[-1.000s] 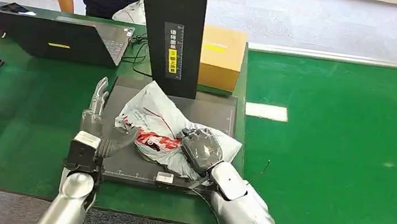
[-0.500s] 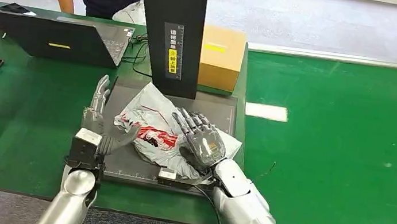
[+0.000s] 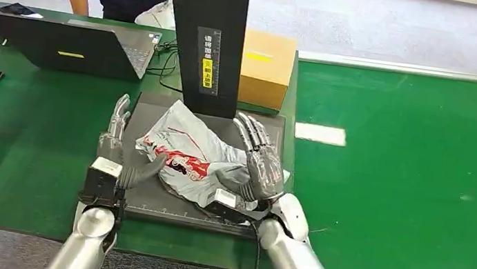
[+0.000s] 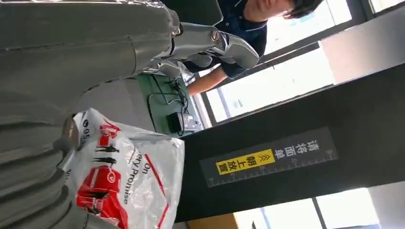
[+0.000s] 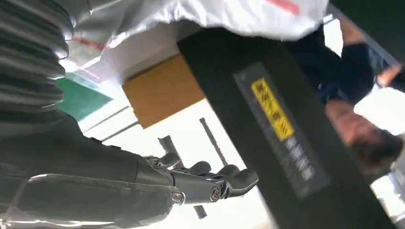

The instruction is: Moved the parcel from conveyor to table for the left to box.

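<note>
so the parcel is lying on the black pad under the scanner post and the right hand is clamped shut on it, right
Not quite. The parcel does lie on the black pad under the scanner post, but the right hand is open beside it, fingers spread, as the head view shows.

Head view: from high on the body, facing forward and down over the green table and conveyor. Left wrist view: turned on its side, close behind the left hand, angled up past the parcel at the black post. Right wrist view: likewise close, turned — shares that post, the parcel, the cardboard box.
</note>
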Robot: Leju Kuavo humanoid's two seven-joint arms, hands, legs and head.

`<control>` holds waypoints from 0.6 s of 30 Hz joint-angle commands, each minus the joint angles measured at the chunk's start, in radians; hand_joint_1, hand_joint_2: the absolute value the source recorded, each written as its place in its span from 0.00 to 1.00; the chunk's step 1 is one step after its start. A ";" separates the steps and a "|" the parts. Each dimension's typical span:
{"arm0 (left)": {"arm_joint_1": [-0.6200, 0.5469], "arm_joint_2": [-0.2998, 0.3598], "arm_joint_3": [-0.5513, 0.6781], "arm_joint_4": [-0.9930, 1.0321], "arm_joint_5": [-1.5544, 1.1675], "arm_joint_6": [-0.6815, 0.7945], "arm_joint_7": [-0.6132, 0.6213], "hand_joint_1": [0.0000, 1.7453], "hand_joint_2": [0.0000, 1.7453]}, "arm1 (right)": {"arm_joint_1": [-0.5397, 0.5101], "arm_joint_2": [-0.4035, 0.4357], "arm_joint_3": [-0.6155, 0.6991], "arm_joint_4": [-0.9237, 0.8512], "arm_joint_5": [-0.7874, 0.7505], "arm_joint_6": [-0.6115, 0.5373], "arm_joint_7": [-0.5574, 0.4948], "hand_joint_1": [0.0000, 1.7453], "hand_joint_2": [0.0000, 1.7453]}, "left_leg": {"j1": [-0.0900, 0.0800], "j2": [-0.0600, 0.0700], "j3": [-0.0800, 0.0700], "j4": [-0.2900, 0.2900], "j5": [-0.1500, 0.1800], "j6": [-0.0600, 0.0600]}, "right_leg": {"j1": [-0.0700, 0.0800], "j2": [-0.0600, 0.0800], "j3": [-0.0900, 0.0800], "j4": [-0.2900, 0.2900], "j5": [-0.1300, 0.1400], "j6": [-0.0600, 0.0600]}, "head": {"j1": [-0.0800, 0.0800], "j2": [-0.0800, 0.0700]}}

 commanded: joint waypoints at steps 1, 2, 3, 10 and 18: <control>0.011 0.036 -0.005 -0.008 -0.031 0.014 0.007 0.00 1.00 | 0.114 -0.100 0.051 -0.229 -0.105 0.004 0.019 0.00 1.00 | 0.000 -0.002 0.002 -0.002 0.000 0.000 | 0.000 -0.002 0.003 -0.002 0.000 -0.001 | 0.000 0.000; 0.014 0.040 -0.007 -0.018 -0.039 0.019 0.011 0.00 1.00 | 0.132 -0.106 0.048 -0.255 -0.123 0.009 0.011 0.00 1.00 | 0.000 -0.002 0.001 -0.001 0.000 0.000 | 0.000 -0.002 0.002 -0.001 0.000 -0.001 | 0.000 0.000; 0.017 0.044 -0.009 -0.029 -0.051 0.028 0.021 0.00 1.00 | 0.149 -0.107 0.044 -0.288 -0.147 0.020 0.002 0.00 1.00 | 0.000 -0.003 0.002 -0.002 0.000 0.000 | 0.000 -0.003 0.003 -0.002 -0.001 -0.002 | 0.000 0.000; 0.035 0.075 -0.044 -0.140 -0.155 0.029 0.086 0.00 1.00 | 0.224 -0.126 0.018 -0.386 -0.225 0.050 -0.008 0.00 1.00 | 0.000 -0.002 0.002 -0.002 0.000 0.000 | 0.001 -0.003 0.003 -0.001 -0.001 -0.002 | 0.000 0.000; -0.035 0.107 -0.117 -0.137 -0.256 -0.025 0.125 0.00 1.00 | 0.302 -0.140 -0.019 -0.455 -0.338 0.085 -0.051 0.00 1.00 | 0.000 -0.004 0.001 -0.001 0.001 0.000 | 0.001 -0.004 0.002 -0.001 -0.001 -0.002 | 0.000 0.000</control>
